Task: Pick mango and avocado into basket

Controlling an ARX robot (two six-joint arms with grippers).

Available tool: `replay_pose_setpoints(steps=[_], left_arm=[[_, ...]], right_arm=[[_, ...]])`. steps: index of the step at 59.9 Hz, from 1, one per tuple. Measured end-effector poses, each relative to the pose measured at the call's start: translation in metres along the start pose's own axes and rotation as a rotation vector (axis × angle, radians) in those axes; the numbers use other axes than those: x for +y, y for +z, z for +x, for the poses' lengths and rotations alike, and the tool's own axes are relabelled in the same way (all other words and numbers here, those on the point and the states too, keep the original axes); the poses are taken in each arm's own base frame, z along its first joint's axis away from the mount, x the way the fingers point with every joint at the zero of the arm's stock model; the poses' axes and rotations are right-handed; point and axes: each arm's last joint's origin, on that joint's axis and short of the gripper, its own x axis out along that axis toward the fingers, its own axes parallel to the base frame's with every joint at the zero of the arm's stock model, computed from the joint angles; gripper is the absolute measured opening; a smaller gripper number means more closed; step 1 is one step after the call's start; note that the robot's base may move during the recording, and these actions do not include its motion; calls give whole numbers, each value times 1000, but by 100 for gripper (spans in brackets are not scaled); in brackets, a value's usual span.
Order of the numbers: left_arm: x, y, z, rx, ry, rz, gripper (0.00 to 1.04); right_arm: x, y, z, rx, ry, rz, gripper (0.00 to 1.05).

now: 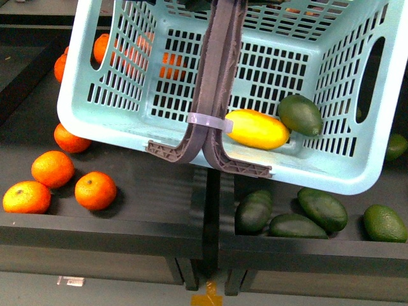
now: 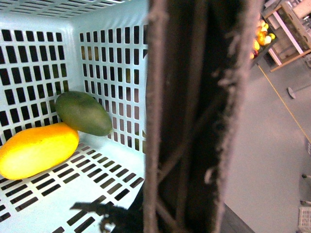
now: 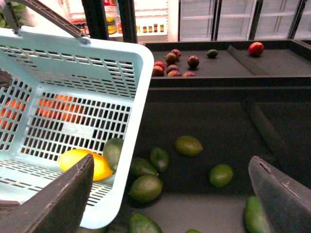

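The teal basket (image 1: 95, 108) hangs tilted above the fruit shelf, held up by its brown-grey handles (image 1: 217, 76). The yellow mango (image 1: 257, 129) and a dark green avocado (image 1: 300, 115) lie side by side inside it, touching, at the low corner. They also show in the left wrist view: mango (image 2: 36, 149), avocado (image 2: 82, 113). My left gripper is shut on the basket handle (image 2: 194, 121), which fills that view and hides the fingers. My right gripper (image 3: 170, 194) is open and empty beside the basket wall (image 3: 131, 145), above loose avocados.
Oranges (image 1: 95, 190) lie in the left bin under the basket. Several avocados (image 1: 322, 209) lie in the right bin, also in the right wrist view (image 3: 146, 188). A divider (image 1: 210, 210) separates the bins. Dark red fruits (image 3: 171, 65) sit on the far shelf.
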Motion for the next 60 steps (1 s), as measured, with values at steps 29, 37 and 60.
replay_pose_setpoints(steps=[29,37,60], left_arm=[[3,0,-1,-4,15,-3,5],[4,0,-2,-6,18,-3,5],[2,0,-1,0,-5,-3,5]], right_arm=[[0,0,0,1,2,0,96],[0,0,0,-3,2,-1,96],[0,0,0,0,2,-1,96]])
